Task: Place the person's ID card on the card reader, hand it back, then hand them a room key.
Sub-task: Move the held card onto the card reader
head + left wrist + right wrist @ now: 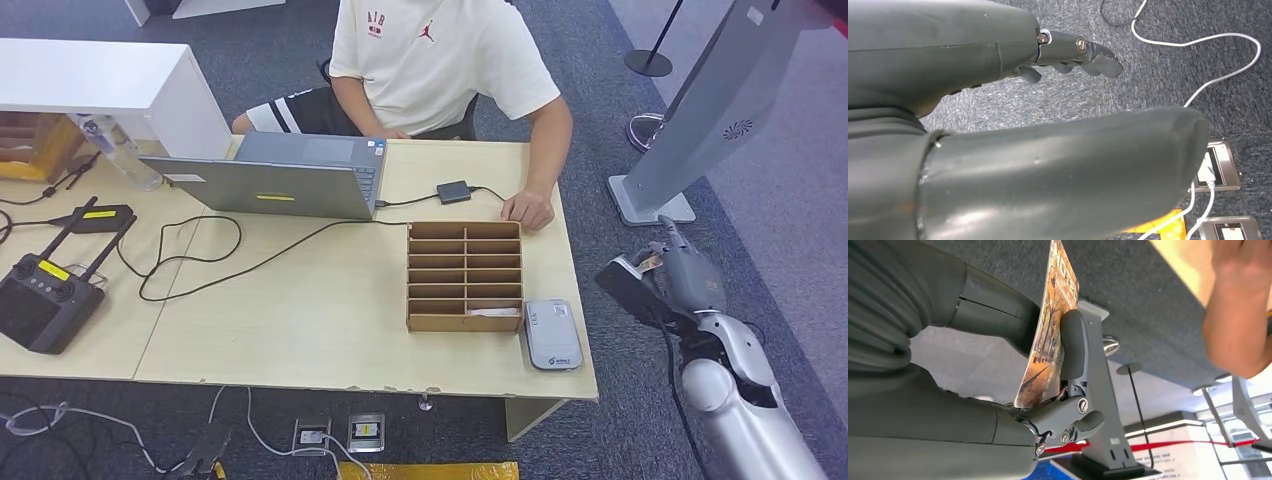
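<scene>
The right hand (pixel 1013 370) pinches an orange picture card (pixel 1048 335) with unreadable print; the left hand (pixel 1068 55) hangs empty, fingers apart.

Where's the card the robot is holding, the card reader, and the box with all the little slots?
card (pixel 1048 335), right wrist view, middle of its printed orange face
card reader (pixel 553 334), head view, centre of its grey top
cardboard slot box (pixel 465 276), head view, central divider

We seem to be at a mock reception desk in an office or lab: a light wood table (pixel 300 330) on grey carpet, a laptop (pixel 275 180) near its far edge, a cardboard slot organizer (pixel 465 275) beside a card reader (pixel 553 335), a stanchion base (pixel 648 62) beyond.
</scene>
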